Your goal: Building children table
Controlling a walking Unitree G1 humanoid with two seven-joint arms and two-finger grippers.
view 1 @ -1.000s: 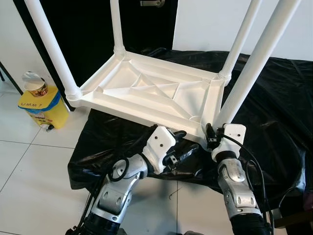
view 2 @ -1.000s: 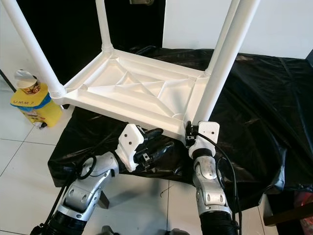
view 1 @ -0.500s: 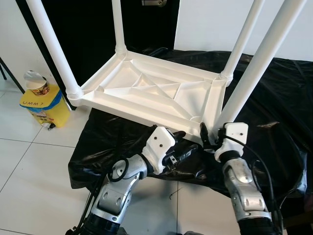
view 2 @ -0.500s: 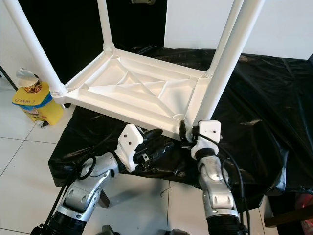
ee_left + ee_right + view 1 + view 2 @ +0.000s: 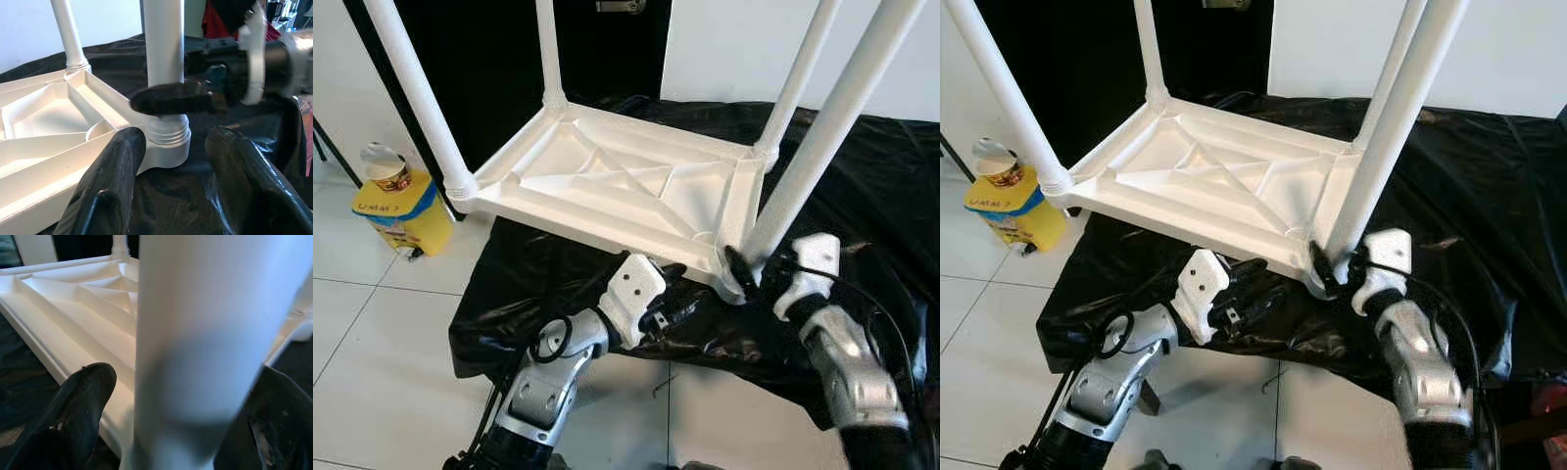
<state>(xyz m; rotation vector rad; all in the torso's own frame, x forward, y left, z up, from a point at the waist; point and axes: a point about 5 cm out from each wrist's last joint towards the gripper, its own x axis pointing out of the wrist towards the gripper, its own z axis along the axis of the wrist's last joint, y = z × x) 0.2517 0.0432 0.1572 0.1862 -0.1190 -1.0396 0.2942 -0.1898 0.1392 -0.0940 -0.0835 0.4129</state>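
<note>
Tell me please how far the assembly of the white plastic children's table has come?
All four white tubular legs stand in the corner sockets of the upside-down white plastic tabletop. The right gripper is open around the near-right leg just above its threaded base. The left gripper hovers open beside that corner. Left, apparently: tightening this leg and turning the table upright.

Silver arms w/ black cables, white wrists, black fingers [image 5: 112, 181].

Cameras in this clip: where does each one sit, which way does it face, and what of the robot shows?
Left eye, right eye: head, looking down on the upturned table; both arms show.
Left wrist: along the open left gripper at the near leg, right gripper around it.
Right wrist: fingers either side of that leg.
Shared: the near leg.
</note>
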